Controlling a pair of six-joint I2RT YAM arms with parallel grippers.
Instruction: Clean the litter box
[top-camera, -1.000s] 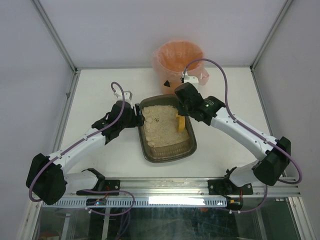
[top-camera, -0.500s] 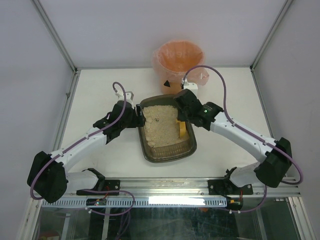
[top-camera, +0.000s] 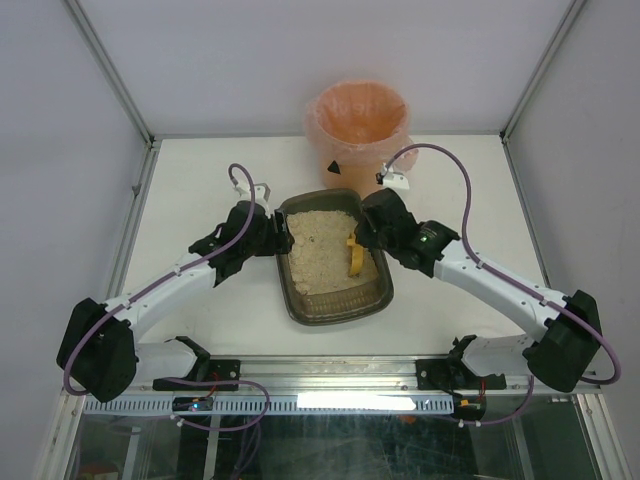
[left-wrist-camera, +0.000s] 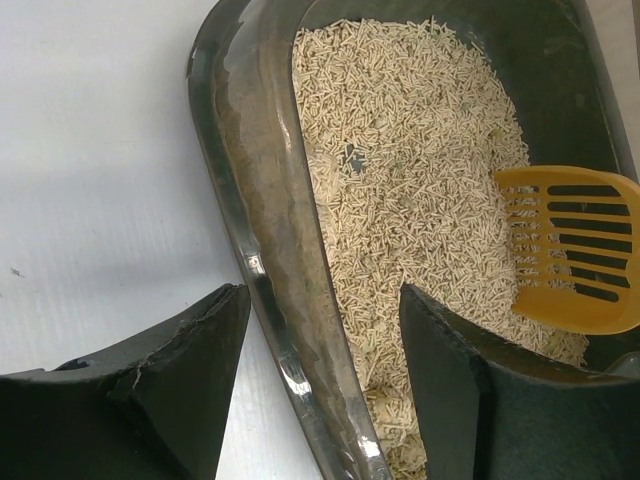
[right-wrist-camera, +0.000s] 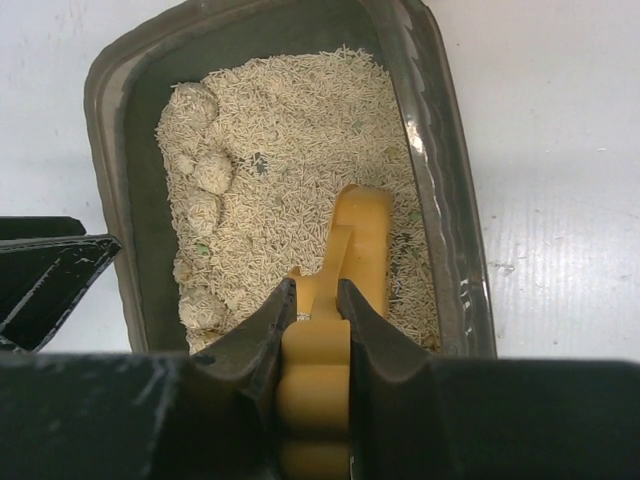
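Now the left gripper (left-wrist-camera: 320, 330) straddles the litter box (left-wrist-camera: 250, 200) wall, jaws half-wide. Right gripper (right-wrist-camera: 312, 310) clamps the yellow scoop (right-wrist-camera: 345, 250) over the litter (right-wrist-camera: 290, 130).

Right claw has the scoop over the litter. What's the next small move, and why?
Probably slide the yellow scoop toward the clumps on the far side of the litter box. The right claw is shut on its handle; the left claw straddles the wall, steadying the box.

You had a dark grey-brown translucent litter box (top-camera: 300, 305) with beige litter (top-camera: 318, 255), a yellow slotted scoop (left-wrist-camera: 570, 250), a pink-lined bin (top-camera: 358, 115), and a white table (top-camera: 200, 180).
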